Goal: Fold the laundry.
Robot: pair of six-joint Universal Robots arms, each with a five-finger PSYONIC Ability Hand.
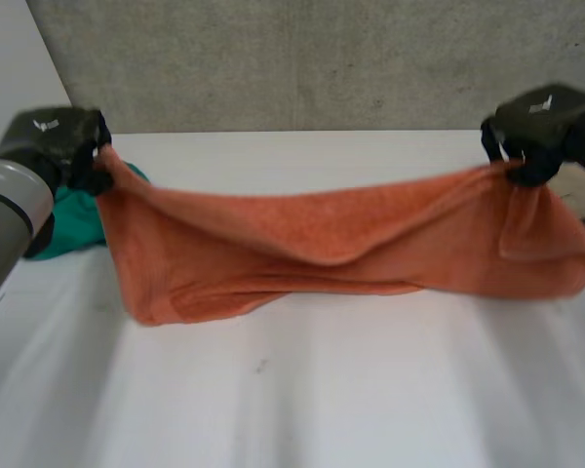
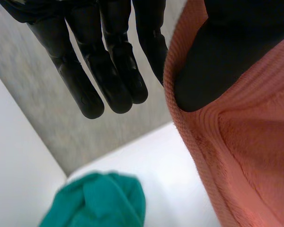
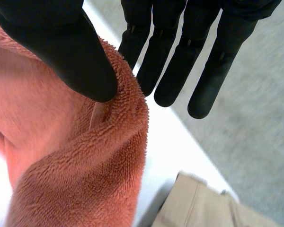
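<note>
two robot hands point(image 1: 60, 138) point(image 1: 544, 125) pinching, orange towel point(image 1: 322, 244) stretched

The towel point(image 1: 322, 244) hangs stretched over the table point(image 1: 322, 400) between the left hand point(image 1: 63, 141) at its left end and the right hand point(image 1: 541, 122) at its right end. A bunched cloth point(image 1: 73, 219) lies behind its left end; what may be another garment point(image 3: 203, 205) lies by its right end.

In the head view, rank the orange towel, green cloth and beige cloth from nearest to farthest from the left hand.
1. Orange towel: one end pinched in the left hand.
2. Green cloth: lying just beside that hand.
3. Beige cloth: at the far side, by the right hand.
</note>
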